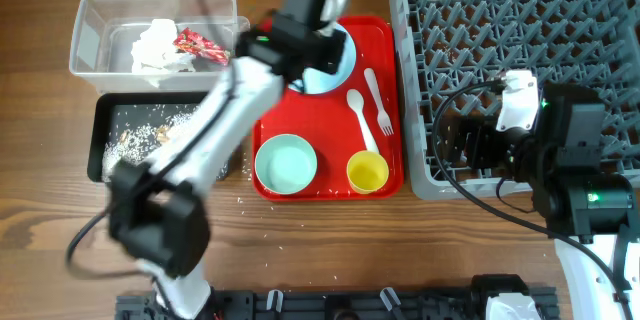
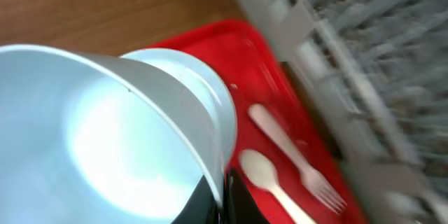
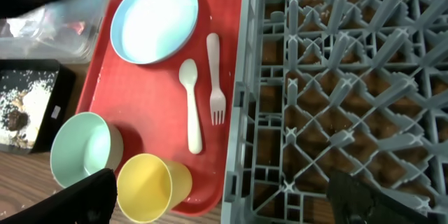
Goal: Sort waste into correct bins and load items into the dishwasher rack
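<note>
One bowl is pinched by its rim in the left gripper, tilted above the plate. A slip from so slight a hold is judged possible, striking plate or fork. The right gripper is spread wide over the rack.

The left arm is stretched from 7 o'clock towards 1 o'clock, and the left pincer is clamped on the wall of a tilted pale blue bowl. The right arm is folded at 4 o'clock, the right pincer pointed towards 9 o'clock, its fingers spread wide
</note>
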{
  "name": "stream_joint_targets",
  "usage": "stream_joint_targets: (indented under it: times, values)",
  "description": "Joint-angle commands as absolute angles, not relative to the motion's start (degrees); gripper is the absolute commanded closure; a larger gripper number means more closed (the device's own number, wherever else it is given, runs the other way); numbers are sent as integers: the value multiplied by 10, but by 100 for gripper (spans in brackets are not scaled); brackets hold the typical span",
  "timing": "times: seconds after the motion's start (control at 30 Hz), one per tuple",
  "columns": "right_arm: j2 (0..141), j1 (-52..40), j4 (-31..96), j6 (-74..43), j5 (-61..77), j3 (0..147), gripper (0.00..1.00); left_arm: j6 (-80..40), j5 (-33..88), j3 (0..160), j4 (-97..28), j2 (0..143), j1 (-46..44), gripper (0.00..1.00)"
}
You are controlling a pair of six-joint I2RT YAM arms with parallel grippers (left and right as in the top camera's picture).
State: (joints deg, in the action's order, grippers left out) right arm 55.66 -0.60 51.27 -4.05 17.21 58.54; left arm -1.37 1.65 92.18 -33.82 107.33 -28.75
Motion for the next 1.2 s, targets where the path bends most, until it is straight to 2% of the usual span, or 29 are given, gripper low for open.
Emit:
stream_joint_targets:
  times: [0.0, 0.13, 0.17, 0.23, 0.3, 0.37, 0.47, 0.57, 0.63, 0.73, 0.83, 0.87, 0.93, 1.0, 1.17]
  values:
    - [557, -4, 514, -46, 168, 594, 0, 13, -76, 922, -312, 1175, -304, 96]
    - [557, -4, 509, -47, 223, 594, 0, 12, -71, 922, -308, 1228, -304, 95]
    - [557, -4, 502, -57, 238, 594, 0, 10, -71, 922, -308, 1231, -304, 81]
    - [557, -4, 482, -111, 241, 594, 0, 8, -69, 922, -305, 1230, -304, 48]
    - [566, -7, 455, -126, 277, 594, 0, -3, -70, 930, -325, 1208, -301, 35]
    - [589, -27, 439, -153, 281, 594, 0, -86, -72, 958, -381, 1164, -281, 28]
    - [653, -85, 426, -172, 259, 594, 16, -202, -53, 1002, -486, 1068, -214, 24]
    - [745, -159, 424, -198, 183, 594, 23, -219, 55, 1003, -540, 970, -114, 23]
    - [788, -187, 422, -198, 162, 594, 28, -219, 74, 1003, -563, 948, -78, 22]
    - [856, -227, 418, -196, 143, 594, 33, -214, 75, 1003, -611, 948, -43, 22]
    - [846, -230, 407, -195, 143, 596, 33, -203, 103, 1003, -627, 955, -46, 27]
    - [830, -225, 411, -195, 143, 601, 29, -155, 165, 998, -637, 955, -57, 31]
    - [792, -204, 432, -195, 133, 618, 25, -89, 241, 972, -656, 956, -99, 31]
    - [737, -150, 474, -192, 128, 648, 20, -65, 253, 913, -653, 957, -177, 26]
    - [665, -57, 533, -165, 115, 665, 18, -62, 246, 816, -599, 985, -334, 22]
